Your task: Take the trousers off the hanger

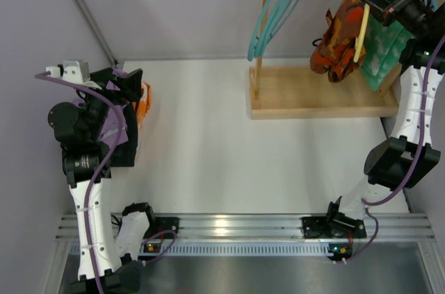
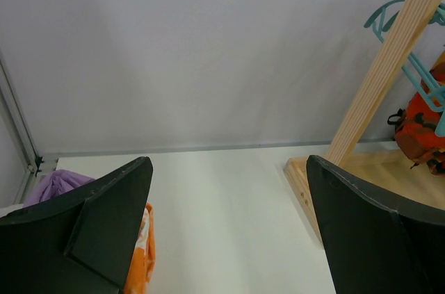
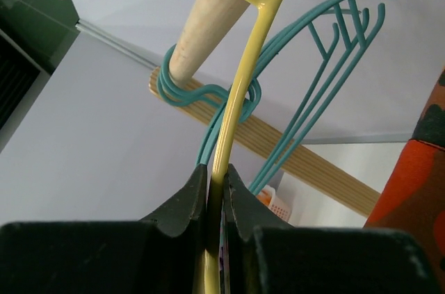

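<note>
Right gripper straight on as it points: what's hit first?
Probably the teal hanger hooks around the wooden rod, just beyond the yellow hanger the right gripper clamps; depth unclear.

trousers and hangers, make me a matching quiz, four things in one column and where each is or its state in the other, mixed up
Things
1. purple trousers
2. patterned trousers
3. yellow hanger
4. teal hangers

Places or states
A. bare, hooked on the rail
B. clamped in the right pincer
C. hanging above the wooden base
D. lying at the left side of the table

Pairs: 1-D, 2-C, 3-B, 4-A
</note>
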Controlling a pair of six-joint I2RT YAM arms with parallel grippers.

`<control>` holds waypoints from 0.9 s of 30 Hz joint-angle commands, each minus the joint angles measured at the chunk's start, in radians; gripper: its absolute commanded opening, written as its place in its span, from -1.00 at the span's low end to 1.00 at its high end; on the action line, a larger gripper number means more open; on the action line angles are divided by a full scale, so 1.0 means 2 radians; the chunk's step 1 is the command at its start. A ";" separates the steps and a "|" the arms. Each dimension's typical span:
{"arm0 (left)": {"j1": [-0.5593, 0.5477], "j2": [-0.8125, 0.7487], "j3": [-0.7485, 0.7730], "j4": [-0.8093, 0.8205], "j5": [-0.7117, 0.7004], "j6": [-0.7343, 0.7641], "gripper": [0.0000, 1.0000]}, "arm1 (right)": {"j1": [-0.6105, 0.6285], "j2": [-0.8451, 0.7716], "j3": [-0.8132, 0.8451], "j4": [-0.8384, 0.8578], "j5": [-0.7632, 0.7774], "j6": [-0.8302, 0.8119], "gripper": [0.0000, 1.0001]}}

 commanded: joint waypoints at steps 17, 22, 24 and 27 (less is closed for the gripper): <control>0.000 -0.063 -0.084 0.145 0.146 0.087 0.97 | 0.006 -0.230 -0.188 0.211 -0.016 0.062 -1.00; -0.045 -0.073 -0.103 0.155 0.167 0.119 0.94 | 0.005 -0.289 -0.254 0.207 -0.022 0.076 -1.00; -0.072 -0.072 -0.110 0.155 0.161 0.155 0.93 | 0.006 -0.305 -0.268 0.194 -0.024 0.078 -1.00; -0.153 -0.063 -0.119 0.155 0.126 0.228 0.90 | 0.005 -0.332 -0.288 0.173 -0.028 0.075 -1.00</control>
